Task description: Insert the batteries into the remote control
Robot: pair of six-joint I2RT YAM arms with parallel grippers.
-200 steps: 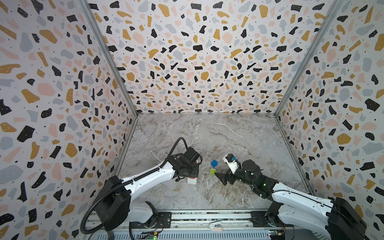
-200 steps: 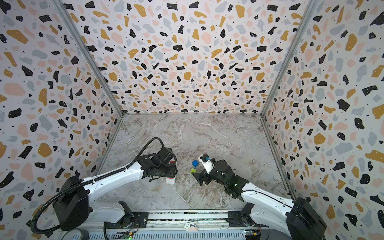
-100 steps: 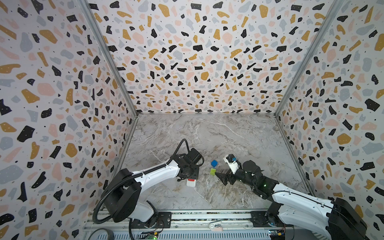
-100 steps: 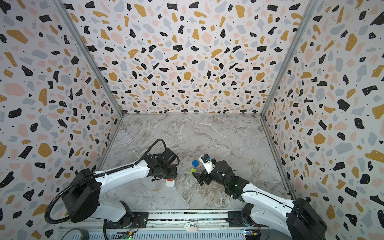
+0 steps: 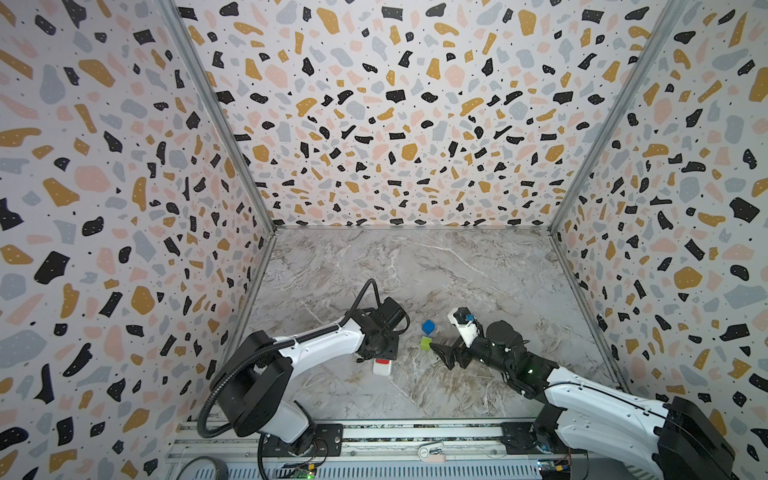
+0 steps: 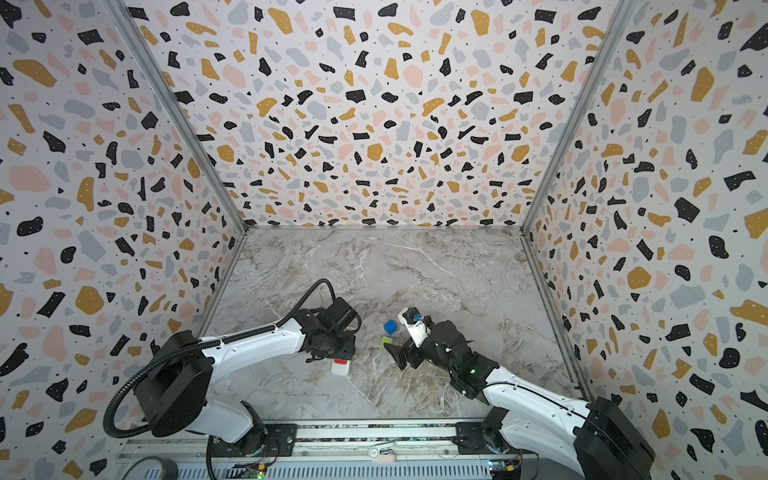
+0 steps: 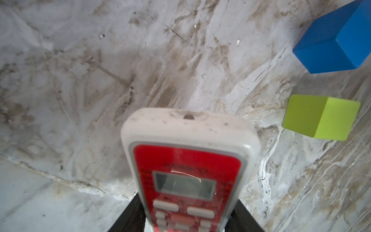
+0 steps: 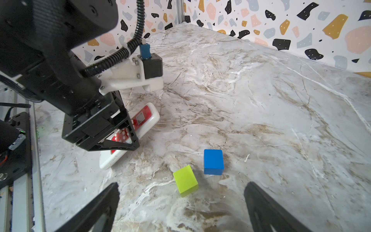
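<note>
Right wrist view: clamps left gripper [image 8: 125, 134] across remote control [image 8: 147, 118] mid-body, red button face up, 1 end low at table [image 8: 261, 100], likely steadying it for a flip since back faces down. Parks right gripper [image 5: 444, 355], jaws wide apart and empty, near green cube [image 8: 185, 180] and blue cube [image 8: 213, 161], probably waiting. Finds 0 batteries in any view.

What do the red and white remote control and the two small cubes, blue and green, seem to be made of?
Slim red-and-white remote control: probably moulded plastic; smooth rounded casing, scuffed white edge, glossy red front. Small blue cube and yellow-green cube: matt, even colour, crisp edges; painted wood or solid plastic, the look leaves it open.
</note>
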